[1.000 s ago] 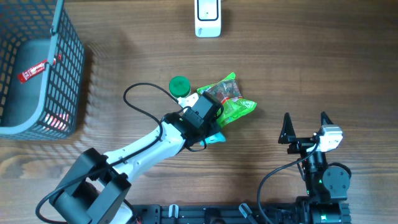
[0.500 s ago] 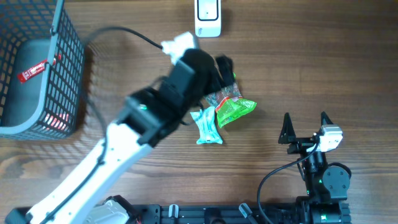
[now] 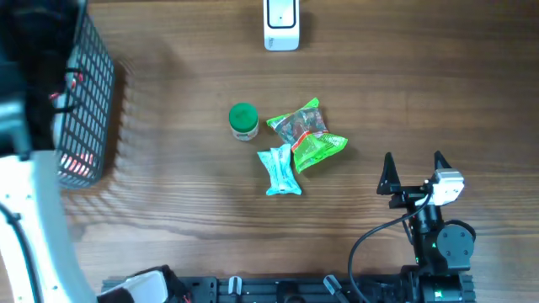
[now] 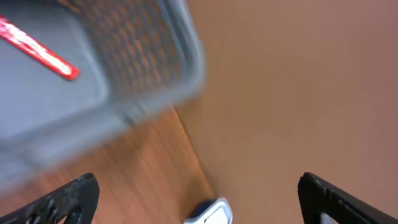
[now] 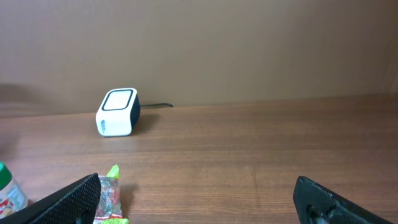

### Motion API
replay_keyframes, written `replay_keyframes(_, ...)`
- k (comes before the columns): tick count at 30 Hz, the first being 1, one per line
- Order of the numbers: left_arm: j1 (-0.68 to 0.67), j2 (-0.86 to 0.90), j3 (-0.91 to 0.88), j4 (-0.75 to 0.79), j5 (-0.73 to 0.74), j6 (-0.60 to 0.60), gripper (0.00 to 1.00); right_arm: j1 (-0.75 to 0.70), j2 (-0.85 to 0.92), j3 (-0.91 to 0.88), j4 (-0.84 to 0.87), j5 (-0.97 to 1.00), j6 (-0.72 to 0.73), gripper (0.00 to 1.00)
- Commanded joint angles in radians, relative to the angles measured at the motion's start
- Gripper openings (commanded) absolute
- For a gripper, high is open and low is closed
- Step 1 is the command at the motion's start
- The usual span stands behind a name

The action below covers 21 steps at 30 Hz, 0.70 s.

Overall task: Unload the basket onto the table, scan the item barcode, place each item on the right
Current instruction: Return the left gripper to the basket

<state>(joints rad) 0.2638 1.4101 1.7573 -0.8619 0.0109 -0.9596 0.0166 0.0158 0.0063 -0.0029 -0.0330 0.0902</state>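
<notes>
Three items lie mid-table: a green-capped bottle, a green snack packet and a teal packet. The white barcode scanner stands at the far edge, and also shows in the right wrist view as the scanner. My left arm runs up the left edge, its blurred end over the basket. The left gripper is open and empty, with the basket beneath it. The right gripper rests open near the front right, holding nothing.
A dark wire basket stands at the far left. Inside it lies a red-wrapped bar. The right wrist view shows the snack packet and the bottle at the lower left.
My left arm has swung from the items mid-table up and left over the basket, and its jaws have opened wider. The teal packet and the bottle now lie uncovered. The right arm is still.
</notes>
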Motion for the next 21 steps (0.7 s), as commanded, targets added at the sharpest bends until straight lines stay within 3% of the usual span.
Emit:
replay_keyframes(1, 0.243, 0.030, 0.013, -0.003, 0.252, -0.049, 1.00, -0.003, 0.001, -0.001, 0.003, -0.013, 0.014, 1.00)
replay_keyframes(6, 0.418, 0.123, 0.013, -0.206, 0.251, -0.161, 1.00, -0.003, 0.001, -0.001, 0.003, -0.013, 0.015, 1.00)
replay_keyframes(17, 0.430, 0.437, 0.012, -0.236, 0.207, -0.146, 1.00, -0.003, 0.001, -0.001, 0.003, -0.013, 0.014, 1.00)
replay_keyframes(21, 0.429, 0.511, 0.012, -0.275, 0.114, -0.118, 1.00, -0.003, 0.001, -0.001, 0.003, -0.013, 0.015, 1.00)
